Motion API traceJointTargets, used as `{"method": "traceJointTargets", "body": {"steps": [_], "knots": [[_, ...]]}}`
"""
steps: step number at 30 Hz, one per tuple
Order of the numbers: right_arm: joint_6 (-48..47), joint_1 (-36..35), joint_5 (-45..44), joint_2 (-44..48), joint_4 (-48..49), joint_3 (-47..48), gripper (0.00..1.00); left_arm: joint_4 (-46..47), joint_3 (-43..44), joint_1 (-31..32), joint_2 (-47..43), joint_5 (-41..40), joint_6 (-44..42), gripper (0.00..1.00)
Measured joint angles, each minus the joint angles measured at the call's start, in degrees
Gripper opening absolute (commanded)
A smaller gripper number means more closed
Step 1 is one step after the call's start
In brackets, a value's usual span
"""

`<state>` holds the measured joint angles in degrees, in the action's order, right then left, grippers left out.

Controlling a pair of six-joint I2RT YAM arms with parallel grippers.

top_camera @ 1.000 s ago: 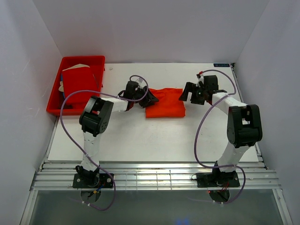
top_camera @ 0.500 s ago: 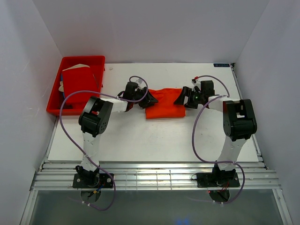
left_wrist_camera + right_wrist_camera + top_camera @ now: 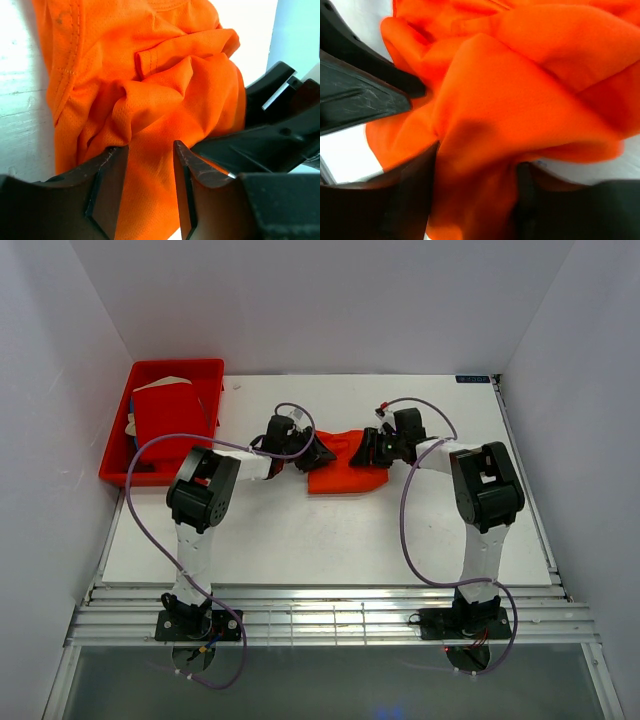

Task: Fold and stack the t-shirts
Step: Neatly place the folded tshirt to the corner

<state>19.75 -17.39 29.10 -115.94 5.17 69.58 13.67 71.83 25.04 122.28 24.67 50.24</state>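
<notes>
- The bright orange cloth t-shirt (image 3: 345, 468) lies bunched at mid-table, its long axis running left to right.
- The left gripper (image 3: 316, 453) pinches its left end.
- The right gripper (image 3: 370, 450) clamps cloth at its right end.

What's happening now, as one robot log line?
left hand: grips orange t-shirt | right hand: grips orange t-shirt | orange t-shirt: bunched, mid-table | red t-shirt: in tray
</notes>
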Motion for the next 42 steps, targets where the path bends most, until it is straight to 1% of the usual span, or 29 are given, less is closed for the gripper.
{"method": "traceJointTargets", "body": {"steps": [2, 3, 8, 11, 13, 17, 19, 24, 27, 31, 36, 39, 42], "knots": [[0.17, -0.39, -1.25, -0.17, -1.29, 0.2, 0.23, -0.07, -0.13, -0.02, -0.17, -0.02, -0.02, 0.52], [-0.11, -0.44, -2.14, -0.42, -2.56, 0.2, 0.08, -0.11, -0.13, 0.0, -0.2, -0.02, -0.02, 0.52], [-0.24, -0.7, -4.7, -0.63, -6.54, 1.97, 0.08, -0.22, -0.09, 0.0, -0.24, -0.04, -0.11, 0.52], [-0.96, -1.2, -7.32, -0.09, -8.76, 2.86, 0.08, -1.97, 0.52, 0.0, -0.81, -0.5, -0.72, 0.53], [-2.25, -1.25, -9.86, 0.28, -11.41, 4.2, 0.08, -4.52, 1.64, 0.0, -1.79, -1.46, -1.33, 0.53], [-6.82, 0.28, -17.0, 0.98, -20.02, 9.53, 0.08, -9.18, 4.61, -0.11, -6.14, -2.93, -2.25, 0.53], [-9.53, 1.99, -20.24, 1.27, -24.65, 14.1, 0.08, -10.51, 5.4, -0.33, -10.34, -3.23, -2.67, 0.53], [-14.84, 6.86, -24.94, 2.6, -31.3, 24.39, 0.08, -10.71, 5.57, -0.68, -19.12, -3.23, -4.02, 0.53], [-18.29, 10.25, -26.38, 2.97, -34.05, 29.53, 0.08, -10.84, 4.17, -0.72, -21.64, -3.23, -4.81, 0.53], [-22.12, 15.04, -27.19, 2.03, -38.23, 35.3, 0.08, -12.59, -0.2, -0.87, -22.6, -3.23, -5.46, 0.52], [-25.35, 21.81, -25.94, -3.15, -41.22, 42.53, 0.08, -16.02, -5.62, -1.09, -22.75, -3.32, -5.81, 0.52], [-26.62, 26.29, -23.93, -8.35, -42.53, 46.86, 0.08, -18.38, -6.86, -1.27, -23.37, -3.72, -6.27, 0.52], [-27.65, 29.83, -22.16, -13.0, -43.15, 49.05, 0.08, -20.0, -6.91, -1.36, -24.63, -4.39, -6.84, 0.52]]}}
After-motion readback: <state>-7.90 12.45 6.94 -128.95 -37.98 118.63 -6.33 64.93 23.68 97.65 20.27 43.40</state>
